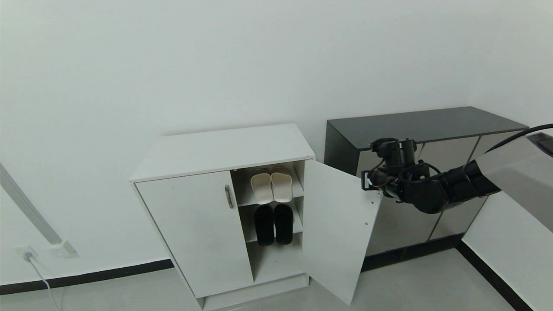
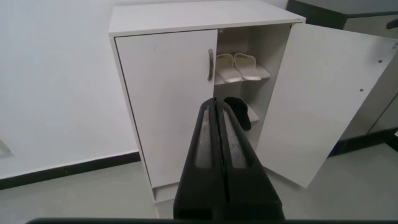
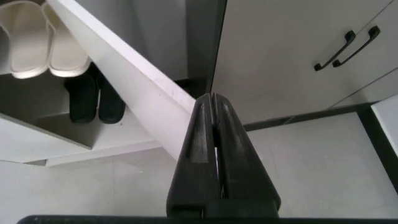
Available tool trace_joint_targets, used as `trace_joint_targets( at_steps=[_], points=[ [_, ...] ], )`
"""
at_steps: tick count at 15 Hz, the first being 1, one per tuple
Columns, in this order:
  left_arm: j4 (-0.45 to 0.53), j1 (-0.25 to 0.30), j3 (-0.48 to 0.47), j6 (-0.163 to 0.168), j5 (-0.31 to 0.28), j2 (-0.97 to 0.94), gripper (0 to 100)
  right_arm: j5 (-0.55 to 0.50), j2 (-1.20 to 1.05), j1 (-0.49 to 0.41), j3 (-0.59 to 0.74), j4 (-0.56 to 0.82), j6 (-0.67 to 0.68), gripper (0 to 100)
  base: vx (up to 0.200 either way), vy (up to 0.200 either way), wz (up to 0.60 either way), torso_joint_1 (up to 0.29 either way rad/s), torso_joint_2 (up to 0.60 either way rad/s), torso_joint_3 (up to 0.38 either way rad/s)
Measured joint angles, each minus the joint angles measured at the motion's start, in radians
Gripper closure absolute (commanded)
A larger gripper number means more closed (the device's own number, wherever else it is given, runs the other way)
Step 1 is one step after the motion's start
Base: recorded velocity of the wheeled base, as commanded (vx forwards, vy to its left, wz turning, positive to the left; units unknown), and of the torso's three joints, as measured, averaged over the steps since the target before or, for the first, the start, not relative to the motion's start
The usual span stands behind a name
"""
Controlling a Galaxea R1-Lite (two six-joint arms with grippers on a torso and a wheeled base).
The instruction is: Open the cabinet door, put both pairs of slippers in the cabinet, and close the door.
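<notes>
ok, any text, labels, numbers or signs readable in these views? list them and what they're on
None readable.
No print shows on the white cabinet, its open door, the white slippers, the black slippers or the dark cabinet.
The wall socket is too small to show any marking.
</notes>
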Motion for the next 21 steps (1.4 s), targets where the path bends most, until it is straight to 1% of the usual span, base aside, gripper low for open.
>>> trace_joint_targets(
  at_steps=[5, 14, 18, 21],
  points=[
    [0.000, 0.000, 0.000, 0.000, 0.000, 0.000, 100, 0.000, 0.043, -0.016, -0.046, 0.005, 0.000, 100, 0.000, 0.000, 0.00, 0.000, 0.00, 0.000],
    [0.000, 0.000, 0.000, 0.001, 0.000, 0.000, 100, -0.003, 0.060, -0.018, -0.047, 0.038, 0.000, 100, 0.000, 0.000, 0.00, 0.000, 0.00, 0.000],
    [0.000, 0.000, 0.000, 0.000, 0.000, 0.000, 100, -0.003, 0.049, 0.001, -0.017, 0.038, 0.000, 100, 0.000, 0.000, 0.00, 0.000, 0.00, 0.000],
    [0.000, 0.000, 0.000, 0.000, 0.000, 0.000, 100, -0.003, 0.017, 0.046, 0.039, 0.037, 0.001, 100, 0.000, 0.000, 0.00, 0.000, 0.00, 0.000]
  ],
)
